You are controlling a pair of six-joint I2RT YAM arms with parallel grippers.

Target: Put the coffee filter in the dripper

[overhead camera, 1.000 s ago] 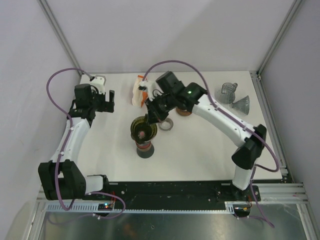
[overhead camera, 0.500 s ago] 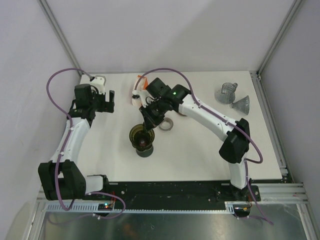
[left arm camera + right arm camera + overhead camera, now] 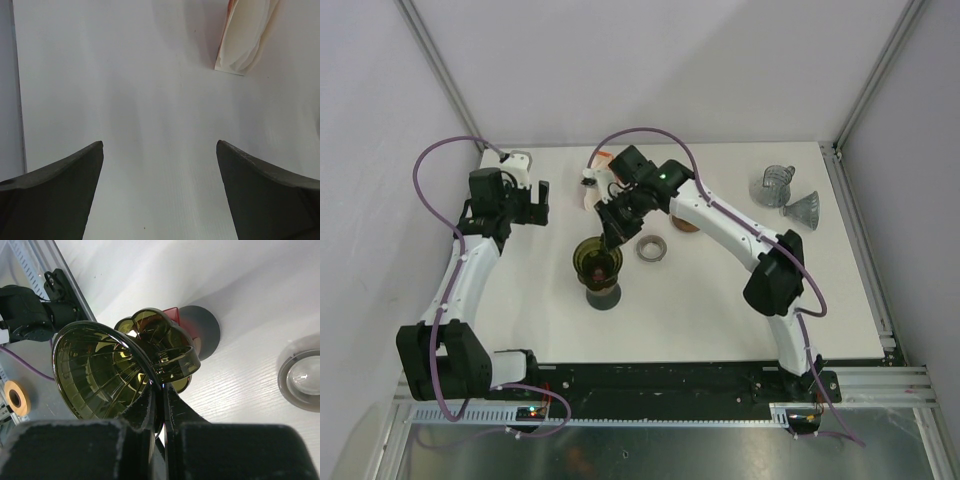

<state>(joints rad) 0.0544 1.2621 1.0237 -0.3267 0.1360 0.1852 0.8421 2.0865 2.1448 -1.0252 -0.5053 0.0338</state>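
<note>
The right gripper (image 3: 611, 238) is closed on the rim of the olive-green dripper (image 3: 595, 262); in the right wrist view its two fingers (image 3: 143, 409) pinch the thin wall from both sides. The dripper stands on a red and dark grey base (image 3: 604, 297), a little left of the middle of the white table (image 3: 720, 310). The coffee filter (image 3: 588, 190) lies near the far edge of the table, apart from the dripper and partly hidden by the right arm. The left gripper (image 3: 534, 203) hangs over the far left part of the table, its jaws wide open and holding nothing. A grey ring (image 3: 651, 247) lies just right of the dripper, and two clear drippers (image 3: 777, 183) stand near the far right corner
</note>
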